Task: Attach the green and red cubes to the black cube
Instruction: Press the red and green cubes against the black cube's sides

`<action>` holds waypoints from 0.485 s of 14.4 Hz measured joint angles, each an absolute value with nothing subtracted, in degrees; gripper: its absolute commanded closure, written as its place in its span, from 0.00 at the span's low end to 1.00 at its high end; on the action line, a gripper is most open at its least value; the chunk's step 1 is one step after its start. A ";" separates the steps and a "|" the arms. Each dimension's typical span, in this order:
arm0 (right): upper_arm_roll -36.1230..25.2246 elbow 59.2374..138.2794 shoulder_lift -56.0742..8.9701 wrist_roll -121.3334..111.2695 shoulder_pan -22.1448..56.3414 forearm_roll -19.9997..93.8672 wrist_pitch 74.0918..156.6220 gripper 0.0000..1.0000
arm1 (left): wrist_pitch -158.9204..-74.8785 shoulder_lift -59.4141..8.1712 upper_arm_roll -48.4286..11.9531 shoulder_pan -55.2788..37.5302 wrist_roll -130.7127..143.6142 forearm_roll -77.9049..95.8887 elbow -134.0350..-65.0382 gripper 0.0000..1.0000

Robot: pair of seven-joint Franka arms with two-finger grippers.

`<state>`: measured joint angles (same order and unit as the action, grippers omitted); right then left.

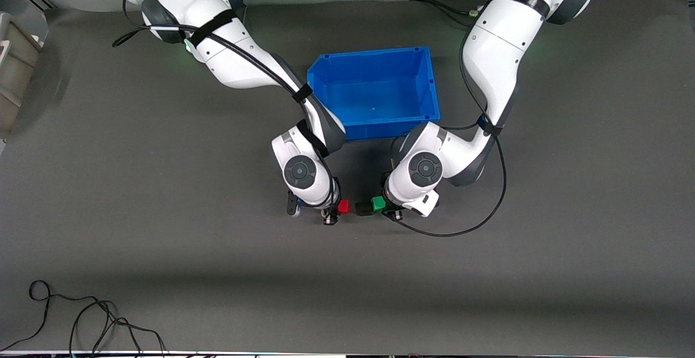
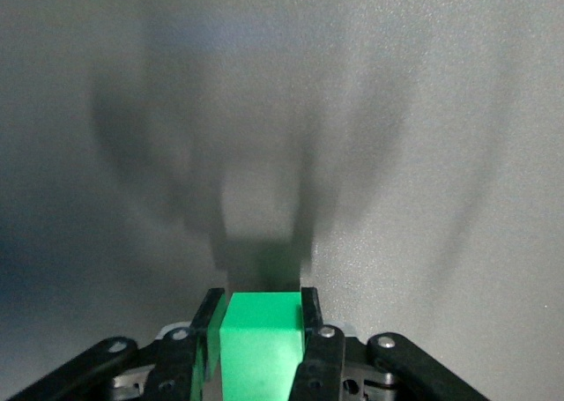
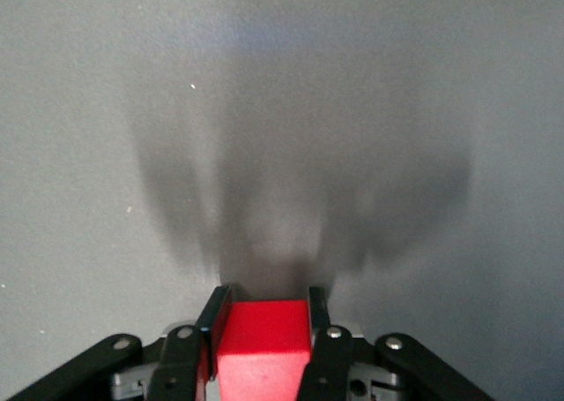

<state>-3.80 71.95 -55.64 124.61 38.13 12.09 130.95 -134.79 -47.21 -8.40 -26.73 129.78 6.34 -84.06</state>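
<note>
Left gripper (image 1: 386, 207) of mine holds the green cube (image 1: 378, 203), pinched between its two fingers; in the left wrist view the green cube (image 2: 261, 345) sits squarely between the finger pads with grey table under it. My right gripper (image 1: 332, 212) holds the red cube (image 1: 343, 206) in the same way, and the right wrist view shows the red cube (image 3: 262, 346) clamped between the pads.

Both grippers hang low over the table (image 1: 163, 249), in front of the blue bin (image 1: 374, 89) on the side nearer to the front camera. The two cubes face each other across a small gap. In this gap, touching or almost touching the green cube, I see a small dark block which I judge to be the black cube (image 1: 362, 208); I cannot tell whether it is already joined to the green one.

What the next move depends on is this line: red cube, gap, black cube, green cube, all at nearly the same height in the front view and lying along the table from the right arm's end toward the left arm's end. So I judge the closing motion should be straight along this line, the right gripper carrying the red cube toward the black one. The right arm is the one with a free way to it.
</note>
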 measured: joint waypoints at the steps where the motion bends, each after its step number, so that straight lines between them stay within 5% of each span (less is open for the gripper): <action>1: -3.80 71.95 -55.65 125.13 38.28 12.09 130.95 1.00 | -134.79 -47.29 -8.35 -26.73 129.78 6.22 -84.06 1.00; 7: -3.86 69.75 -56.59 126.68 38.59 12.09 131.38 1.00 | -134.80 -47.71 -8.16 -26.75 129.78 4.71 -83.99 1.00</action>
